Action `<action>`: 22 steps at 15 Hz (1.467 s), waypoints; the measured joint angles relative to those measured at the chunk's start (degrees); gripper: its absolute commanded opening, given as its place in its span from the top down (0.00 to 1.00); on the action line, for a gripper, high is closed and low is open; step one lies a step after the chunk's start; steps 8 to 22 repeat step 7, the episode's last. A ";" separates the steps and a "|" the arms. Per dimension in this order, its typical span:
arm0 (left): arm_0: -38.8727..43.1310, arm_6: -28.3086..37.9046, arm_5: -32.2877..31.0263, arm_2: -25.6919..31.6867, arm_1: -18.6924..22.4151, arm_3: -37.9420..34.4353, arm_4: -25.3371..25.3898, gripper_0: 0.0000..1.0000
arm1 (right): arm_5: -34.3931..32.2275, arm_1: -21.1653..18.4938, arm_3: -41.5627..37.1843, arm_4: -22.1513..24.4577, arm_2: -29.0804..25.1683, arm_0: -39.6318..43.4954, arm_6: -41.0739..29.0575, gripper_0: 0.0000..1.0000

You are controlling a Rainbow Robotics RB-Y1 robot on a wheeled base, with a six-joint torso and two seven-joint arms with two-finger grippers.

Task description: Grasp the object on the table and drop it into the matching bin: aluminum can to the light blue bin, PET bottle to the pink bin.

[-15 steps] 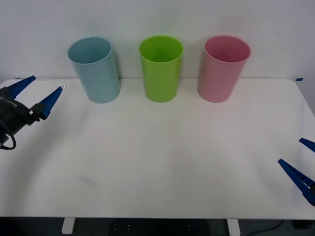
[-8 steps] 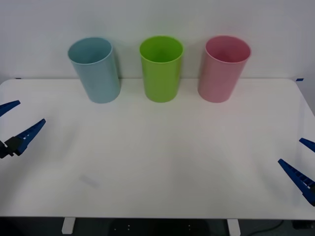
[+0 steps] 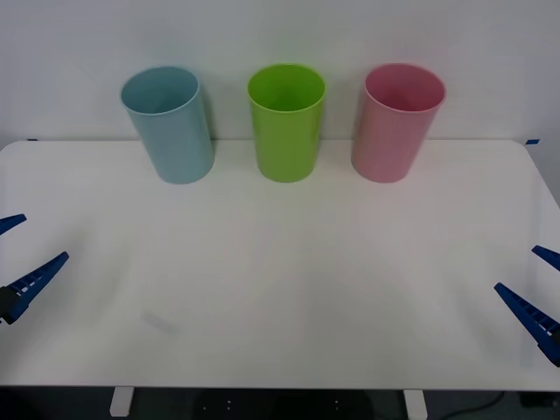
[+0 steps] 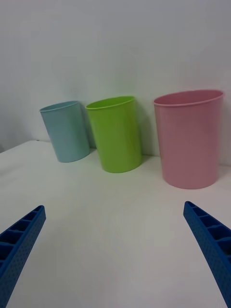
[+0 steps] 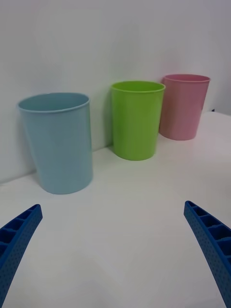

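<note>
- A lab-like test setup: a bare white table (image 3: 280, 297) against a plain white wall (image 3: 280, 31).
- Three plastic bins (image 3: 286, 122) lined up along that wall.

No text, label or number can be read anywhere.

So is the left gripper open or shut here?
Open. The left gripper sits at the table's left edge, its two blue fingers spread wide apart with nothing between them.

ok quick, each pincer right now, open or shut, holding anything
Left pincer: open, empty, at the table's left edge.
Right pincer: open, empty, at the table's right edge.
</note>
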 measured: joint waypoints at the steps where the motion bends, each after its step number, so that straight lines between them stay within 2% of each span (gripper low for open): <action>1: 0.65 -0.09 -0.42 0.18 0.00 -0.08 0.27 0.00 | 0.00 0.00 0.00 0.00 0.00 0.00 -0.01 0.00; 22: 1.89 -0.15 -1.50 0.57 0.07 -0.18 1.17 0.00 | 0.00 0.00 0.00 0.00 0.00 0.00 0.00 0.00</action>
